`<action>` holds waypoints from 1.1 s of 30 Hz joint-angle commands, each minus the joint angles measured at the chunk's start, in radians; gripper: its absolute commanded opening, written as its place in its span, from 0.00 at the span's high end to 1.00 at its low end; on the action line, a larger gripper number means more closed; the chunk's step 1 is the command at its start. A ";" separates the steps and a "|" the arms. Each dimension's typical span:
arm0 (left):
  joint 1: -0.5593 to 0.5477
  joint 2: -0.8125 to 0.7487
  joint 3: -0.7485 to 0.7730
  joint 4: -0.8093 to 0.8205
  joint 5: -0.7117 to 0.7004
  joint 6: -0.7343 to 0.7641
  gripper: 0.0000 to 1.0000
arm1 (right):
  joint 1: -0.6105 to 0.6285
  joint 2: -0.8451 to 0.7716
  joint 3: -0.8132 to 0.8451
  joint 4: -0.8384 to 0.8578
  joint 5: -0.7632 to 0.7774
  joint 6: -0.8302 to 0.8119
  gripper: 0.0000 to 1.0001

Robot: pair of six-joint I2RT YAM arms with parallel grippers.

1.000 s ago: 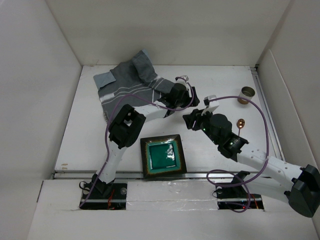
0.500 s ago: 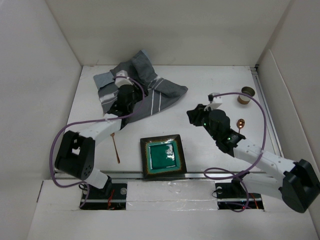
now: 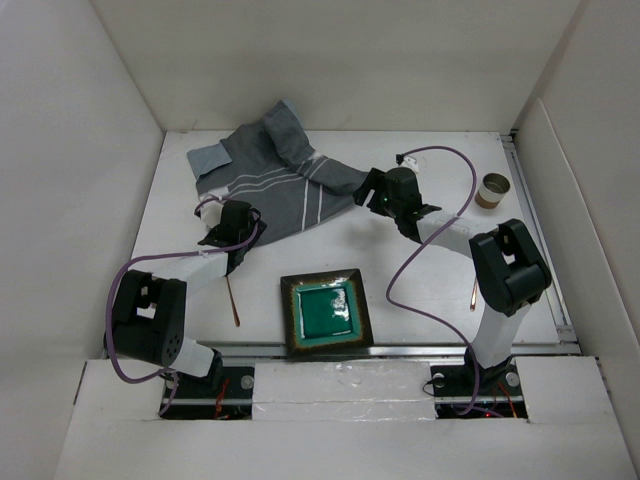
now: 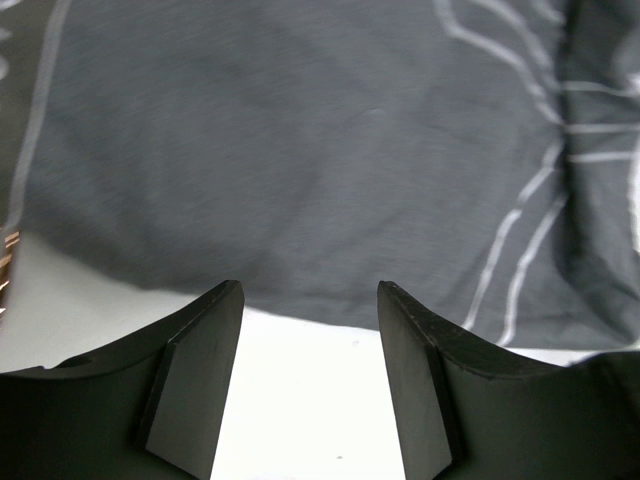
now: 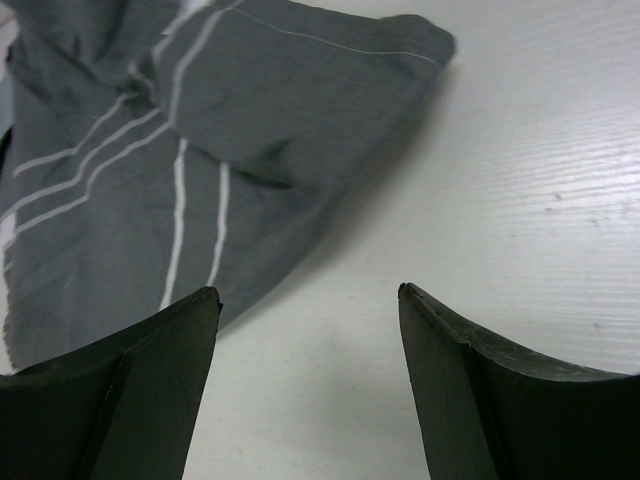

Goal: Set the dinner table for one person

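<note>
The white dinner table point(image 3: 420, 290) holds a crumpled grey striped cloth point(image 3: 270, 175) at the back left. A square green plate with a dark rim point(image 3: 326, 311) lies near the front edge. My left gripper point(image 3: 238, 214) stands open just short of the cloth's near edge point(image 4: 320, 150), and only bare table point(image 4: 300, 400) shows between the left gripper's point(image 4: 310, 290) jaws. My right gripper point(image 3: 373, 193) is open at the cloth's right corner point(image 5: 150, 150). Nothing but table point(image 5: 520, 200) lies between the right gripper's point(image 5: 308, 292) jaws.
A thin copper utensil point(image 3: 232, 300) lies left of the plate. Another copper utensil point(image 3: 473, 295) shows beside the right arm's elbow. A small round cup point(image 3: 492, 190) stands at the back right. White walls enclose the table on three sides.
The left gripper drew back off the cloth to its near edge. The right arm came down to the cloth's right corner. The right gripper's jaws stand wider than half a second ago.
</note>
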 commanded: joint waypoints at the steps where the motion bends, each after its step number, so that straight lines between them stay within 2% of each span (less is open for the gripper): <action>1: 0.000 -0.033 0.041 -0.200 -0.077 -0.131 0.48 | -0.015 -0.004 0.025 0.068 -0.042 0.057 0.23; 4: 0.000 -0.083 0.003 -0.189 -0.100 -0.169 0.48 | -0.025 -0.024 -0.019 0.131 -0.065 0.055 0.22; 9: 0.000 -0.162 -0.046 -0.203 -0.140 -0.235 0.50 | -0.025 -0.047 -0.032 0.117 -0.078 0.027 0.23; 11: 0.000 -0.167 -0.061 -0.255 -0.169 -0.255 0.53 | -0.036 -0.078 -0.062 0.137 -0.078 0.018 0.23; 19: 0.000 -0.074 -0.026 -0.361 -0.145 -0.313 0.58 | -0.054 -0.165 -0.125 0.174 -0.164 -0.020 0.23; 33: 0.000 0.026 0.029 -0.386 -0.272 -0.370 0.54 | -0.084 -0.213 -0.191 0.243 -0.273 -0.034 0.24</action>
